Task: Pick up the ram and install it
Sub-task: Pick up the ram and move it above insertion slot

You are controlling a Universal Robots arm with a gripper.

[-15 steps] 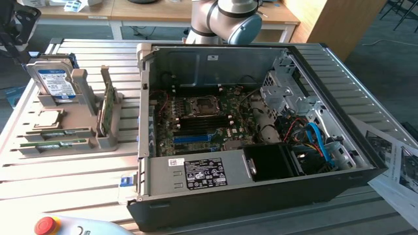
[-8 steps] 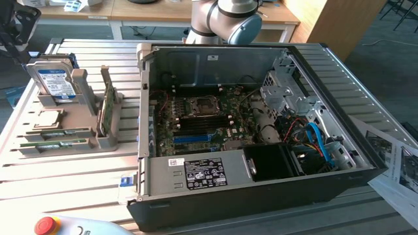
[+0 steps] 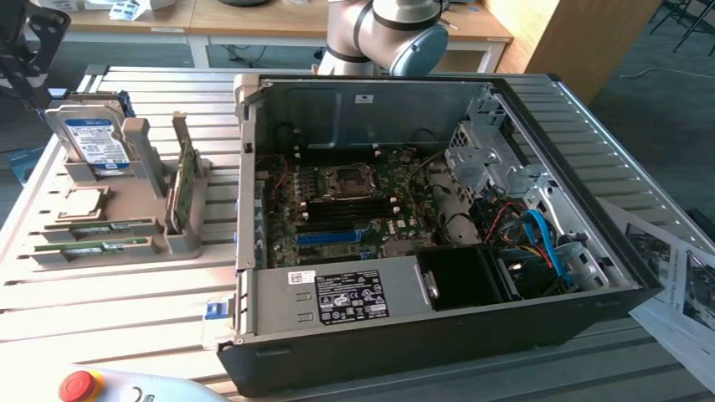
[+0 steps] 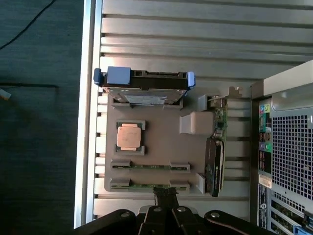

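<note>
Two green ram sticks stand on edge in slots of a grey parts holder (image 3: 140,201); one ram stick (image 3: 99,227) (image 4: 149,166) sits behind the other ram stick (image 3: 95,249) (image 4: 146,186). My gripper (image 4: 166,195) hangs well above the holder, over the end with the ram slots, its fingers shut with nothing between them. In the exterior view the dark gripper (image 3: 25,52) shows at the far left, above the holder. The open computer case (image 3: 447,352) lies to the exterior view's right, with the motherboard's black memory slots (image 3: 348,213) exposed.
The holder also carries a blue-labelled hard drive (image 3: 95,142) (image 4: 144,85), a square silver processor (image 3: 84,203) (image 4: 130,136) and an upright green card (image 3: 184,180) (image 4: 217,147). A red stop button (image 3: 79,385) sits at the front. Papers (image 3: 676,285) lie at the exterior view's right.
</note>
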